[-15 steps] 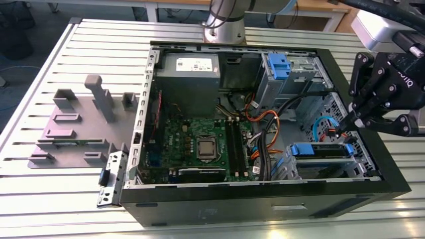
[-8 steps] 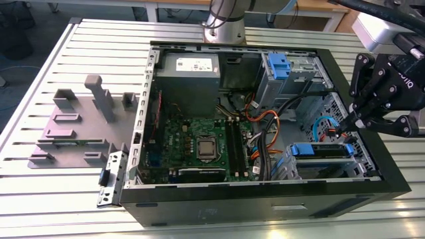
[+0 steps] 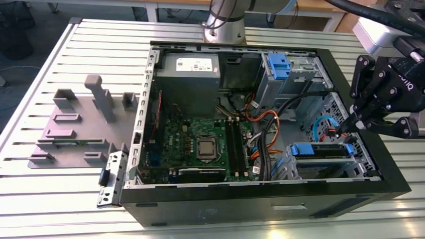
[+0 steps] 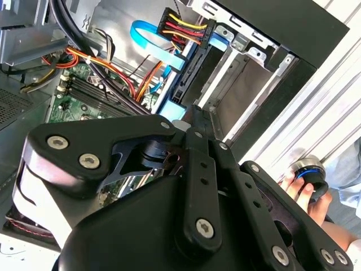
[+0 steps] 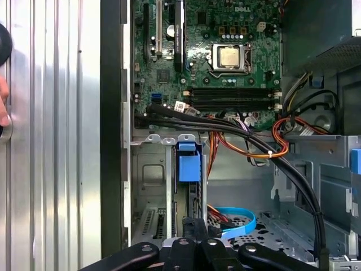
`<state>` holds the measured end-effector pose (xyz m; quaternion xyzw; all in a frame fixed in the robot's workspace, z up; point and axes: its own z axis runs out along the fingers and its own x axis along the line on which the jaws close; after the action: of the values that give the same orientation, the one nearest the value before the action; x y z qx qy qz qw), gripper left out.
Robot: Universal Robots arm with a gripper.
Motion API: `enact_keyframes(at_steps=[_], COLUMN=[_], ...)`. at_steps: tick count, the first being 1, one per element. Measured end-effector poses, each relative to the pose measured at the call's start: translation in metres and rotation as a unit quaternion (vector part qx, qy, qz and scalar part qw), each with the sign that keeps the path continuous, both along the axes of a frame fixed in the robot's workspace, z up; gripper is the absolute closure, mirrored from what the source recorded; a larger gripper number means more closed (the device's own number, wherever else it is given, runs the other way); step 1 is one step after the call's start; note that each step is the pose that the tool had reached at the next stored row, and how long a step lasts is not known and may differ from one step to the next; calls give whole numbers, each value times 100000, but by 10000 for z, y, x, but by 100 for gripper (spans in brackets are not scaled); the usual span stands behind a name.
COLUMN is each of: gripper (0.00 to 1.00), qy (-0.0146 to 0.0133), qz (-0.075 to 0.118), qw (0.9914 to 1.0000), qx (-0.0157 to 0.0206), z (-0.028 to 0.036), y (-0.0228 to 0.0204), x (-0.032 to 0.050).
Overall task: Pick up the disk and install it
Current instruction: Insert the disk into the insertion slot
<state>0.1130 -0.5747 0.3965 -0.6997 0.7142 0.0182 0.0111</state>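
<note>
The disk [image 3: 317, 151] sits in the lower drive bay at the case's front corner, on the exterior view's right, its blue carrier rails showing. In both wrist views it stands edge-on in the bay: a blue tab [image 5: 189, 164] on one end, a dark edge with blue rails [image 4: 192, 79] below the cable plugs. My gripper [image 3: 345, 130] hangs just above the bay's outer end, shut with nothing between its fingers. Its tip [image 4: 194, 113] is right at the disk's blue rail end. The closed fingers [image 5: 192, 228] line up with the disk's edge; I cannot tell whether they touch it.
The open computer case [image 3: 391, 179] lies on a slatted metal table [image 3: 79, 209]. Inside are the motherboard [image 3: 199, 144], a grey power-supply box [image 3: 189, 64], a blue caddy clip [image 3: 277, 64] and loose cables [image 3: 265, 124]. A grey fixture plate [image 3: 73, 134] lies at the exterior view's left. A hand [image 4: 302, 189] rests beside the case.
</note>
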Motion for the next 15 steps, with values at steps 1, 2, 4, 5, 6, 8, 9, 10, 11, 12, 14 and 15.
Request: enact_keyframes(at_steps=[1, 2, 4, 5, 6, 8, 9, 10, 11, 12, 14, 15], gripper=[89, 89, 89, 89, 89, 89, 89, 89, 89, 89, 89, 89], qy=[-1, 0, -1, 1, 1, -1, 0, -1, -1, -1, 0, 0], qz=[-8, -16, -33, -42, -52, -68, -76, -87, -93, -99, -119, -126], qw=[100000, 100000, 100000, 100000, 100000, 100000, 100000, 100000, 100000, 100000, 100000, 100000], qx=[2, -2, 0, -2, 2, -2, -3, -9, -6, -2, -3, -3], z=[-5, -9, -18, -23, -28, -36, -40, -43, -47, -50, -57, -60], y=[0, 0, 0, 0, 0, 0, 0, 0, 0, 0, 0, 0], x=[4, 7, 15, 19, 22, 29, 33, 36, 39, 43, 48, 52])
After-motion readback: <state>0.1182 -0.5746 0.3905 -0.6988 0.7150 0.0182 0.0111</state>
